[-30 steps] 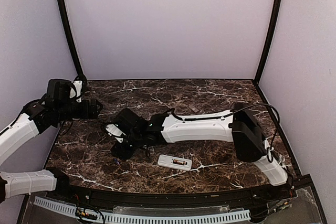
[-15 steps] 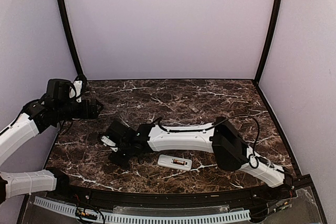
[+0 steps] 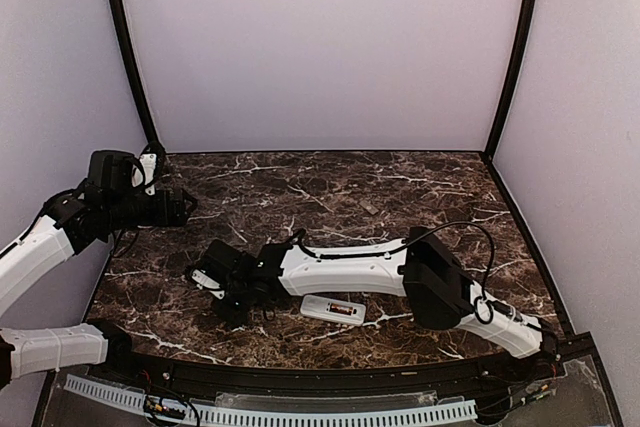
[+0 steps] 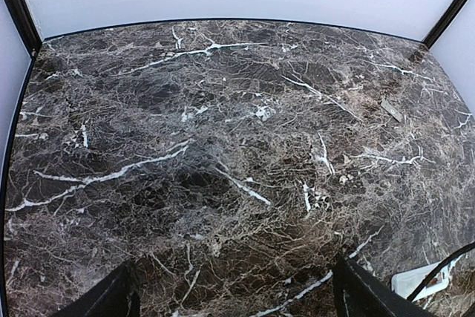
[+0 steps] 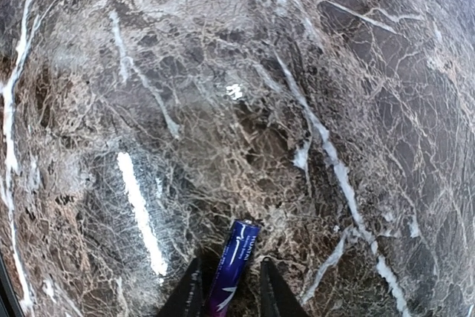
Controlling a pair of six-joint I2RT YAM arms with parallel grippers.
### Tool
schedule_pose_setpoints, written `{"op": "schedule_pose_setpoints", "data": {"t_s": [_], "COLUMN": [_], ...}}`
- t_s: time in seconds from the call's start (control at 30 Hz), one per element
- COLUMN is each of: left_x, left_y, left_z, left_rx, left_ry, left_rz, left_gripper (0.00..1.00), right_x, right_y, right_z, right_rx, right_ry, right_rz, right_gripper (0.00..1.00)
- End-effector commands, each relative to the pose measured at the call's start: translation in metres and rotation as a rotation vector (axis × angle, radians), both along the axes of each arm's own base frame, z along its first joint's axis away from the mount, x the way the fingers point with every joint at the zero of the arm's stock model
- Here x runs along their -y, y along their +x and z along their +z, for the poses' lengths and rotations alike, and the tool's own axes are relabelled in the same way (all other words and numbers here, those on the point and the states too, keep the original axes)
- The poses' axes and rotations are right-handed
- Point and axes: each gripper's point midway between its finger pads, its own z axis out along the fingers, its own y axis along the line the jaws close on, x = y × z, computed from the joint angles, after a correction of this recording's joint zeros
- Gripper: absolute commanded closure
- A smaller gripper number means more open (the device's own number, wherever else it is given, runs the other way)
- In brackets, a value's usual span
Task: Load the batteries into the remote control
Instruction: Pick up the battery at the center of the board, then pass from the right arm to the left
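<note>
The white remote control (image 3: 333,309) lies back-up near the table's front edge, with a dark, reddish-orange marked battery (image 3: 346,309) in its bay. My right arm reaches left across the table, and its gripper (image 3: 228,299) is low over the marble, left of the remote. In the right wrist view a dark blue battery (image 5: 234,269) lies between the right gripper's (image 5: 230,266) fingertips, with narrow gaps on both sides, so the jaws straddle it without closing. My left gripper (image 3: 185,205) hangs open and empty over the table's left side; it also shows in the left wrist view (image 4: 237,309).
A small flat grey cover piece (image 3: 370,209) lies toward the back, right of the middle, and also shows in the left wrist view (image 4: 391,110). The right forearm (image 3: 340,269) lies low just behind the remote. Walls enclose the table on three sides.
My right arm has stretched further left and come down, bringing its gripper low around the loose battery. The left arm and the remote have not moved.
</note>
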Motion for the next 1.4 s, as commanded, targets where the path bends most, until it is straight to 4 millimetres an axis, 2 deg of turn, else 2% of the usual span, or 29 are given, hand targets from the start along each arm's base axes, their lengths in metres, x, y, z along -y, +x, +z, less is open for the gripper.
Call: {"op": "schedule_pose_setpoints", "data": {"t_s": [0.0, 0.27, 0.53, 0.67, 0.77, 0.9, 0.97, 1.1, 1.17, 1.27, 1.3, 1.37], "left_x": [-0.003, -0.003, -0.002, -0.001, 0.009, 0.022, 0.029, 0.051, 0.063, 0.083, 0.088, 0.113], "left_y": [-0.001, -0.002, -0.004, -0.006, -0.01, -0.015, -0.018, -0.03, -0.038, -0.05, -0.049, -0.06], "left_z": [0.003, 0.005, 0.009, 0.015, 0.027, 0.044, 0.052, 0.072, 0.083, 0.098, 0.095, 0.094], "left_rx": [0.018, 0.031, 0.05, 0.082, 0.122, 0.186, 0.218, 0.303, 0.364, 0.486, 0.494, 0.535], "left_ry": [0.0, 0.0, -0.003, -0.008, -0.047, -0.083, -0.093, -0.107, -0.108, -0.018, 0.012, 0.095], "left_rz": [0.006, 0.001, -0.012, -0.026, -0.083, -0.167, -0.218, -0.384, -0.48, -0.624, -0.641, -0.753], "left_gripper": [0.11, 0.11, 0.11, 0.11, 0.11, 0.13, 0.15, 0.19, 0.21, 0.21, 0.21, 0.2], "right_x": [0.024, 0.037, 0.039, 0.044, 0.051, 0.059, 0.068, 0.096, 0.113, 0.14, 0.149, 0.165], "right_y": [-0.003, -0.005, -0.001, 0.004, 0.008, 0.017, 0.021, 0.036, 0.041, 0.048, 0.051, 0.055], "right_z": [-0.02, -0.01, 0.024, 0.048, 0.071, 0.117, 0.141, 0.168, 0.173, 0.178, 0.177, 0.181], "right_rx": [-0.003, -0.044, -0.091, -0.123, -0.145, -0.165, -0.177, -0.175, -0.188, -0.207, -0.212, -0.22], "right_ry": [-0.11, -0.108, -0.023, 0.04, 0.102, 0.235, 0.286, 0.32, 0.322, 0.328, 0.328, 0.336], "right_rz": [0.004, 0.027, 0.049, 0.047, 0.048, 0.059, 0.062, 0.027, 0.0, -0.047, -0.065, -0.092], "right_gripper": [0.8, 0.99, 1.0, 1.0, 1.0, 1.0, 1.0, 1.0, 1.0, 1.0, 1.0, 1.0]}}
